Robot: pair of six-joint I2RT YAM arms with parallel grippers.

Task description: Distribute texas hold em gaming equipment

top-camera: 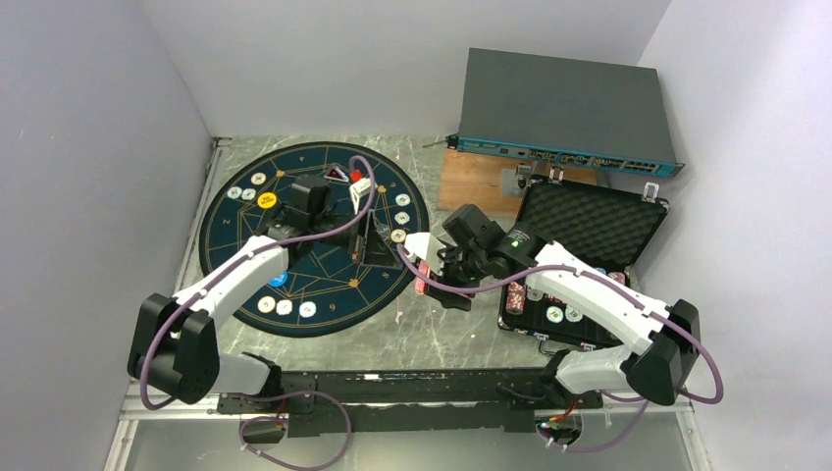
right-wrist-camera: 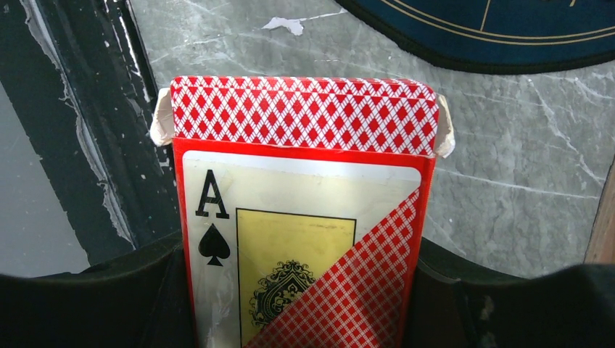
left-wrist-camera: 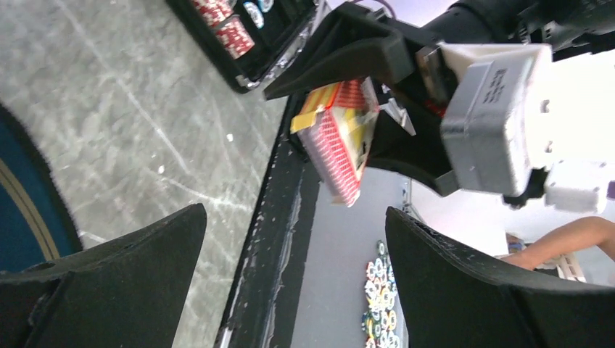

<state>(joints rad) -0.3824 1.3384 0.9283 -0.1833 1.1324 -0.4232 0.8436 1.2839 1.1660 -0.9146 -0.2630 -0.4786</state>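
Overhead view of a grey marble desk (top-camera: 392, 339) with a round navy mat (top-camera: 338, 285) on it. I take the mat as my landmark.

My right hand (top-camera: 439, 278) hangs just off the mat's right edge, above bare desk between the mat and the black case (top-camera: 589, 221). It is clamped on a red-backed card pack (right-wrist-camera: 304, 217). In the right wrist view the pack fills the frame, ace of spades face showing. Its long axis runs out along the fingers, and its flap end points away from the wrist.

My left hand (left-wrist-camera: 294, 214) is over the right part of the mat and turned outward toward that edge. Its fingers (left-wrist-camera: 145, 254) are spread wide with nothing between them. In its wrist view the pack sits straight ahead and above the gap, tilted, with its flap end toward the camera. The right hand's fingers grip it on its narrow long edges.

Whitish poker chips (top-camera: 258, 180) lie around the mat's rim, and a yellow disc (top-camera: 267, 200) lies at its upper left.

I judge the next move turns on this line-up. The pack lies beyond the mat's right edge, directly in front of the open left hand, and the right hand already holds it. Whether it is passed across or set down on the mat, it must travel toward the mat. A pass would need the left fingers to close across the pack's free broad faces. I cannot tell how much gap separates the two hands.
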